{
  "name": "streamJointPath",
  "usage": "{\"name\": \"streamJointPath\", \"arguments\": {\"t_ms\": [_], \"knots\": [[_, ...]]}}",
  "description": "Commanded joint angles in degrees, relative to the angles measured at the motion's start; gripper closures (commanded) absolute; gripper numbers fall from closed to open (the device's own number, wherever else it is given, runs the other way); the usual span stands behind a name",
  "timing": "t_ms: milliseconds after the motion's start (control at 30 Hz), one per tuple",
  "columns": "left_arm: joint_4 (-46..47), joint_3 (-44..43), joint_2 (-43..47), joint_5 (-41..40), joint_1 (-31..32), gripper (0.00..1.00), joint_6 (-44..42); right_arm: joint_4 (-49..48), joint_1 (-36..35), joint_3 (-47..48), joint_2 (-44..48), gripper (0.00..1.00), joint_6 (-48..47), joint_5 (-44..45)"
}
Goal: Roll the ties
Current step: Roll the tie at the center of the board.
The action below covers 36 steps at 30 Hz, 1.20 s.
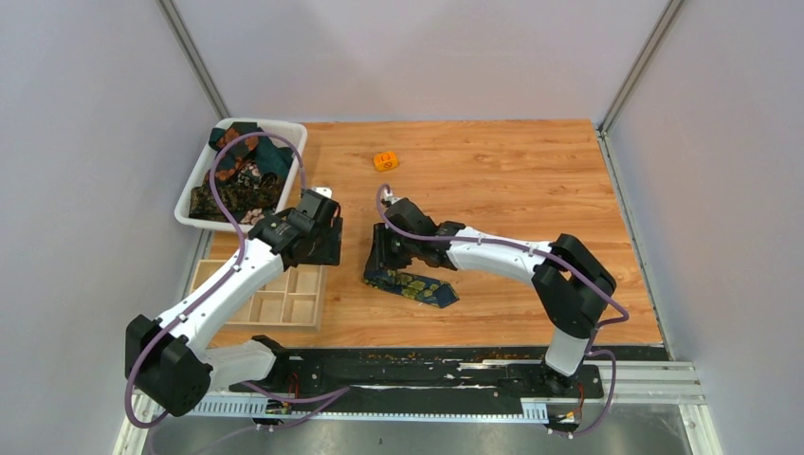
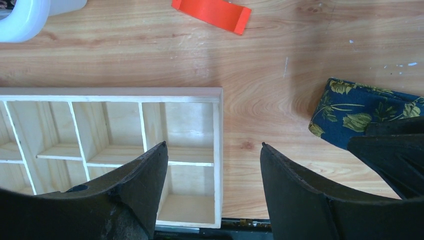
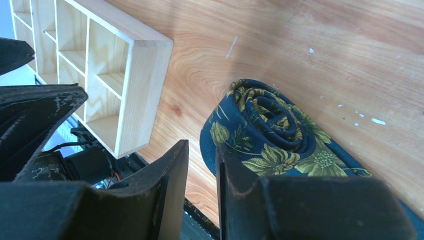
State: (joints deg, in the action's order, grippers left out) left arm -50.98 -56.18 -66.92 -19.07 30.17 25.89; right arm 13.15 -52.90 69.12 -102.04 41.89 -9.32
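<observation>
A navy tie with yellow-green flowers (image 1: 413, 285) lies on the wooden table, its near end wound into a roll (image 3: 270, 127); it also shows in the left wrist view (image 2: 357, 117). My right gripper (image 1: 387, 256) is over the rolled end, and its jaws (image 3: 201, 146) stand a narrow gap apart with nothing between them, the roll just beside the right finger. My left gripper (image 1: 320, 237) is open and empty (image 2: 214, 146) over the right edge of the wooden organiser, left of the tie. Several other dark floral ties (image 1: 248, 180) are heaped in a white bin.
The white bin (image 1: 287, 129) stands at the back left. A wooden compartment organiser (image 1: 270, 301) lies at the front left, also in the left wrist view (image 2: 115, 95). A small orange plastic piece (image 1: 385, 160) lies at the back centre (image 2: 212, 12).
</observation>
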Motion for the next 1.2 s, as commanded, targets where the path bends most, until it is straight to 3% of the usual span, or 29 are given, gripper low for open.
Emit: {"name": "streamJointPath", "arguments": {"t_ms": [0,233,433,833,1167], "knots": [[2.62,-0.08,0.78,1.47,-0.38,0.25,-1.71,0.29,0.32,-2.30,2.54,0.73,-0.79,3.41],[4.32,0.08,0.60,5.23,-0.38,0.25,-2.92,-0.22,1.05,-6.16,4.71,0.73,-0.99,4.47],[8.08,1.24,0.96,11.94,-0.38,0.15,-4.71,-0.86,2.33,-9.31,7.47,0.74,-1.02,4.62],[17.31,4.26,-3.81,26.93,-0.38,0.06,-5.10,-2.57,3.59,-14.69,10.68,0.75,-0.94,4.73],[24.63,6.33,-9.62,36.98,-0.38,0.05,-3.04,-4.58,4.06,-18.50,12.44,0.76,-0.16,4.85]]}}
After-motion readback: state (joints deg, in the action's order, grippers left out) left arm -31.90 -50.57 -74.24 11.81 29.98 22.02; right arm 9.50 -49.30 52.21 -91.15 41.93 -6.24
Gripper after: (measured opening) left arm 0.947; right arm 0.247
